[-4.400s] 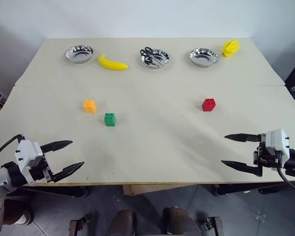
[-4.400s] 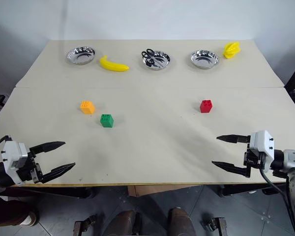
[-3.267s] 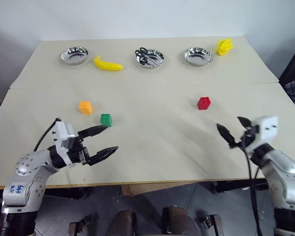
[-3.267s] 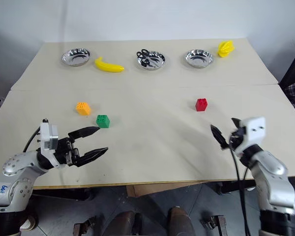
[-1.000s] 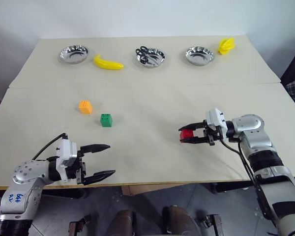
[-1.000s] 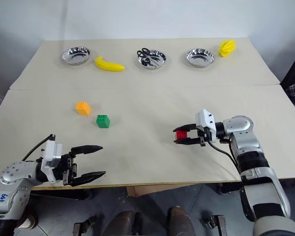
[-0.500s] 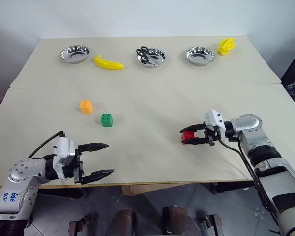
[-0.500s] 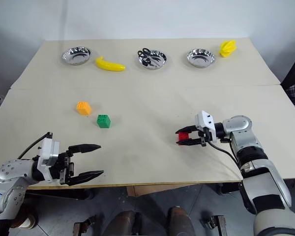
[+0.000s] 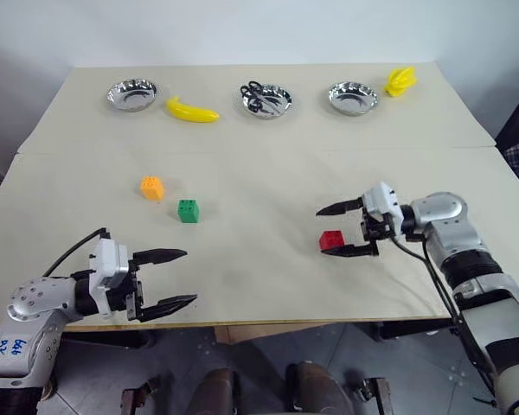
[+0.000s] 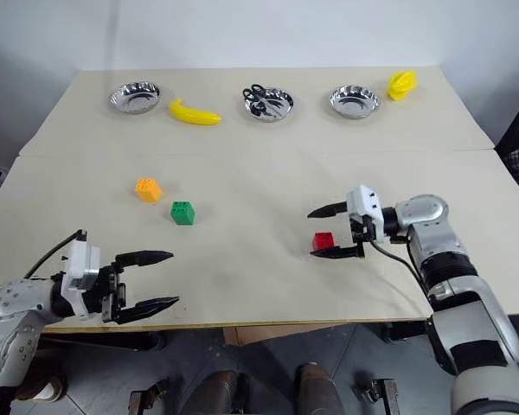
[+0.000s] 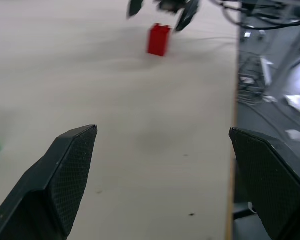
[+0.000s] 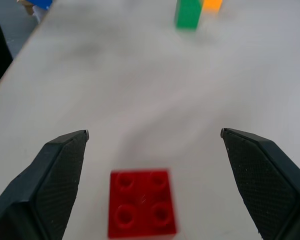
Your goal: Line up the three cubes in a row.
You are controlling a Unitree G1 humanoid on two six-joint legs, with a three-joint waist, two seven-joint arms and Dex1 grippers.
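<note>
The red cube (image 9: 331,240) rests on the tan table, right of the middle. My right gripper (image 9: 323,233) stands open just above it, one finger on each side, touching nothing. The right wrist view looks down on the red cube (image 12: 142,202) between the spread fingers, with the green cube (image 12: 188,13) and orange cube (image 12: 212,4) far beyond. The orange cube (image 9: 152,187) and green cube (image 9: 188,210) sit close together on the left half, on a slant. My left gripper (image 9: 190,276) hovers open and empty near the front edge, below the green cube.
Three steel bowls (image 9: 131,93) (image 9: 266,99) (image 9: 353,97) line the far edge, the middle one holding black scissors. A yellow banana (image 9: 192,110) lies between the left two bowls. A yellow banana bunch (image 9: 400,80) sits at the far right corner.
My right gripper has opened and let go of the red cube, which now sits on the table. The right hand has lifted slightly. The left arm has hardly moved.
</note>
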